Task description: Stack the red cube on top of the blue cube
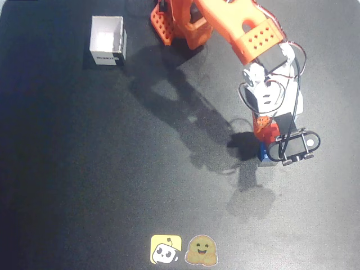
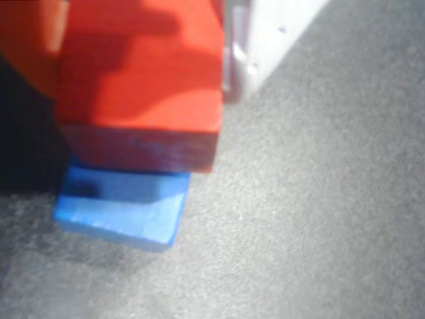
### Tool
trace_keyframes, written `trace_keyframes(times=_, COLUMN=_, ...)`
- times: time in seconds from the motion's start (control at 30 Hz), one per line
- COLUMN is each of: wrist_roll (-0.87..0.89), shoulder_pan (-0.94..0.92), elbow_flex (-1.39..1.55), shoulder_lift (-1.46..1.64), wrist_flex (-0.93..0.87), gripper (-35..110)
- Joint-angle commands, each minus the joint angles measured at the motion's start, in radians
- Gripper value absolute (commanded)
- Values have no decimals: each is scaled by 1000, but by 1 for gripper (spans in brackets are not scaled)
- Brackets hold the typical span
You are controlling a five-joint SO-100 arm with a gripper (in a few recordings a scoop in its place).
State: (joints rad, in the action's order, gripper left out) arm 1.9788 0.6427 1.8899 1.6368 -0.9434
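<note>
Red cube in overhead view: clamped in the gripper, right of table centre, directly over blue cube. In wrist view: red cube above blue cube, offset; contact unclear.

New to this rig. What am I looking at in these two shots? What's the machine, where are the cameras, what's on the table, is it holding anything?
It is a small orange robot arm on a black table. One picture looks straight down from above; the other comes from a camera riding on the arm's wrist, so it sits very close to the work. At the arm's tip is the gripper; its jaws are closed on the red cube. That cube sits directly over the blue cube, seemingly resting on it or nearly so. Also on the table: a white open box at upper left in the overhead view, and two stickers near the bottom edge.
</note>
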Motion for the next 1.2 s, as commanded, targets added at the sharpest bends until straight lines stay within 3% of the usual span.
trace_keyframes(times=0.0, wrist_roll=-25, shoulder_pan=3, elbow_flex=-2, shoulder_lift=12, wrist_flex=20, gripper=0)
trace_keyframes(times=1.17, wrist_roll=-71, shoulder_pan=-41, elbow_flex=23, shoulder_lift=-2, wrist_flex=170, gripper=0)
